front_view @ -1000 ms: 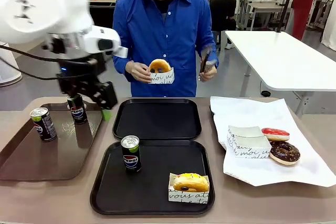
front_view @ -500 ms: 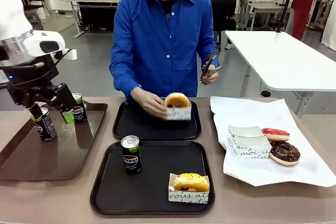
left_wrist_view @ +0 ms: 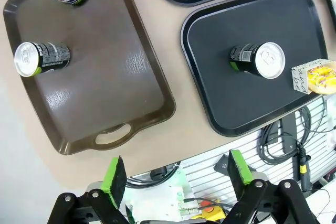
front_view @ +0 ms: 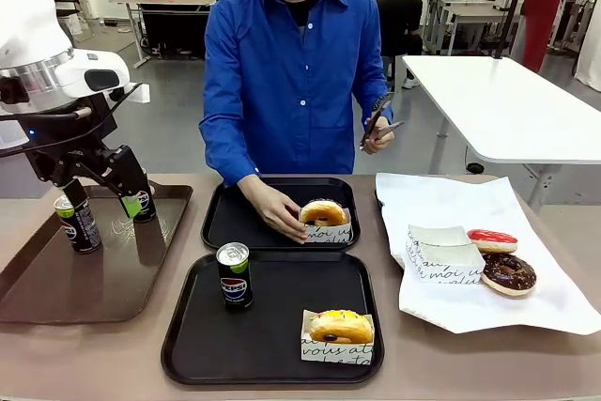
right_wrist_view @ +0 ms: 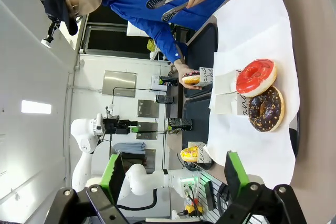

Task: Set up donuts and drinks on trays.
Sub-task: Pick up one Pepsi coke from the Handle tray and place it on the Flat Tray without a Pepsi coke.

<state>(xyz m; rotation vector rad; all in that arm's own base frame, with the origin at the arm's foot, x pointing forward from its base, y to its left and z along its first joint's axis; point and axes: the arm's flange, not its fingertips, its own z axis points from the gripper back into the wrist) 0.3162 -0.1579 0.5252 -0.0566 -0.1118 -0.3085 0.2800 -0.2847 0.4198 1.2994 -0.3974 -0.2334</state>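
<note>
Brown tabletop (front_view: 413, 373), busy lab with white tables behind. Fingers of the left gripper (front_view: 100, 204) are spread wide with nothing between them; it hangs above the glossy brown tray (front_view: 38, 298) at the left. The left wrist view looks straight down past the same left gripper (left_wrist_view: 176, 170), green pads (left_wrist_view: 114, 174) well apart. Two Pepsi cans stand on that brown tray, one nearer (front_view: 77, 223), one farther (front_view: 141, 202). Fingers of the right gripper (right_wrist_view: 173, 170) are also apart and empty, aimed along the white paper (right_wrist_view: 262, 35). The near black tray (front_view: 282, 335) holds an upright Pepsi can (front_view: 234, 275) at its far-left part and a yellow-iced donut (front_view: 340, 328) in a paper sleeve at its near-right corner. On the far black tray (front_view: 249, 218), the person's hand (front_view: 274, 208) touches a golden donut (front_view: 325, 217) in its sleeve, resting on the tray's right side. The person's other hand (front_view: 378, 138) holds tongs (front_view: 376, 119), raised. The white paper at right carries an empty sleeve (front_view: 439, 255), a red-iced donut (front_view: 492, 239) and a chocolate donut (front_view: 508, 272) side by side.
</note>
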